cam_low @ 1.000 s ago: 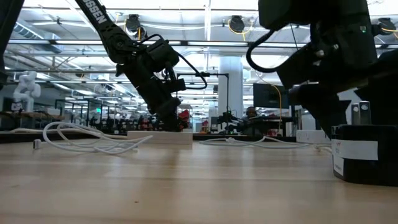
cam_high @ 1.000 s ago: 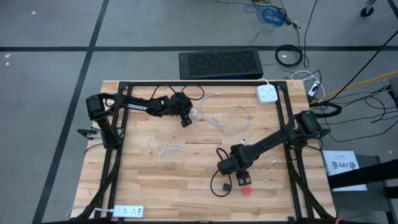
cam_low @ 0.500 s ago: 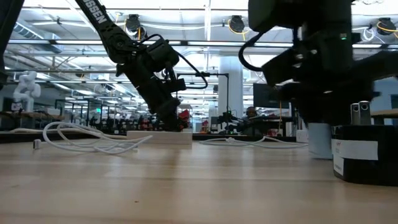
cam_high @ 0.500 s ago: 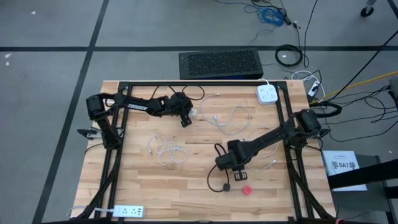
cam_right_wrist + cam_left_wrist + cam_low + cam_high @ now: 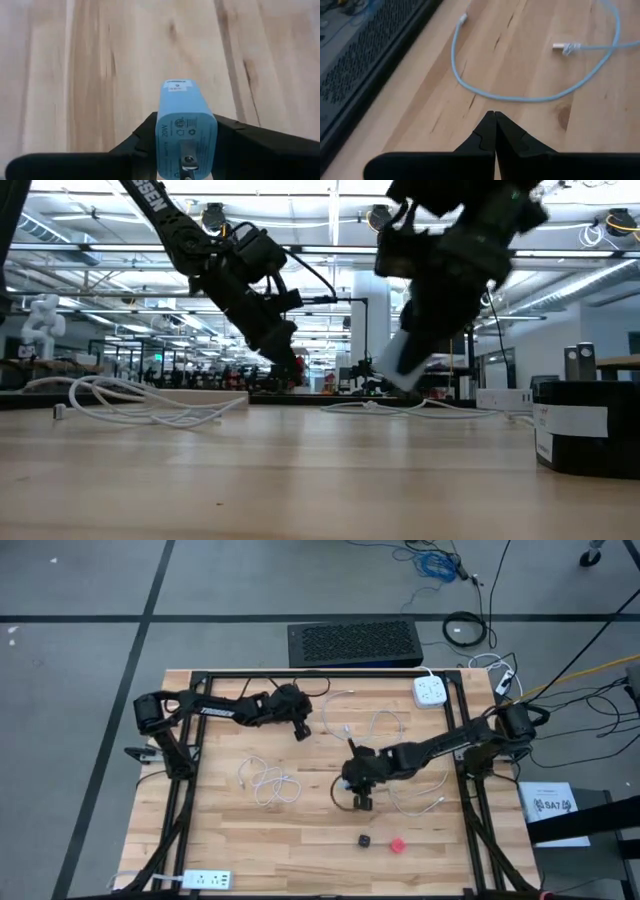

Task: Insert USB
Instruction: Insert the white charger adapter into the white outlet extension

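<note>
- Since a second ago the right gripper (image 5: 361, 802) has left the front of the table near the small black block (image 5: 366, 839) and red block (image 5: 397, 845), and now hangs over the middle of the table (image 5: 300, 850).
- That gripper is clamped on a white wall charger (image 5: 187, 135); the right wrist view shows the charger's labelled face between the two dark fingers, above bare wood.
- In the low view the charger (image 5: 404, 360) is lifted clear of the tabletop and tilted.
- The left gripper (image 5: 299, 730) sits toward the far left of the table, its fingers (image 5: 485, 135) pressed together with nothing between them.
- Just ahead of the left gripper a white USB cable (image 5: 520, 97) lies in a loose loop on the wood, its metal plug (image 5: 565, 48) resting flat on the table.
- A second coil of white cable (image 5: 268, 783) lies on the left half of the table.
- A white power strip (image 5: 430, 692) rests at the far right corner.
</note>
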Robot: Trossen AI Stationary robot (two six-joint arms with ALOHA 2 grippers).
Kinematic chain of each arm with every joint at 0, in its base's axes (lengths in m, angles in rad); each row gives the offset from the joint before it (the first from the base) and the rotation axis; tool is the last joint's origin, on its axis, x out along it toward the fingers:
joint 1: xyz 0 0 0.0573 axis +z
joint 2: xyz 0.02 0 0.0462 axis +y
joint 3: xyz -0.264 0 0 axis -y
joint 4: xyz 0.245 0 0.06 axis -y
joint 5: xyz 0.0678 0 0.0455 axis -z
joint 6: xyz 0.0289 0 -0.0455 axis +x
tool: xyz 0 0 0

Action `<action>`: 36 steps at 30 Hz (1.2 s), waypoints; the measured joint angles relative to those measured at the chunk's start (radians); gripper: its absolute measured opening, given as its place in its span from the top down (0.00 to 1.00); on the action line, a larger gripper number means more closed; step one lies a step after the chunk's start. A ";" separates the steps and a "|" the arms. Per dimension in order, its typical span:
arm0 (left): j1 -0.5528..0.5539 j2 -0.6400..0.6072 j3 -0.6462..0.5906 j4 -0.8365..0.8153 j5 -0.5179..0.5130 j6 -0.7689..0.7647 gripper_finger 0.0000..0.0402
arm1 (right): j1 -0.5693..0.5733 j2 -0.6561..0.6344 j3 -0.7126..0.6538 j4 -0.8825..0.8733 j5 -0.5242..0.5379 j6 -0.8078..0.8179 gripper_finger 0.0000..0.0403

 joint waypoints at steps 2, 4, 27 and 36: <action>0.000 -0.025 0.000 -0.007 0.021 0.000 1.00 | -0.037 0.012 -0.034 0.116 -0.037 0.027 0.78; 0.000 -0.052 0.000 -0.010 0.042 0.000 1.00 | -0.079 0.036 -0.049 0.200 -0.061 0.053 0.78; -0.005 -0.332 -0.222 0.101 0.021 -0.061 1.00 | -0.323 0.176 0.067 0.333 -0.236 -0.099 0.53; -0.005 -0.350 -0.237 0.058 -0.039 -0.057 1.00 | -0.268 0.176 0.338 -0.185 -0.071 -0.526 0.38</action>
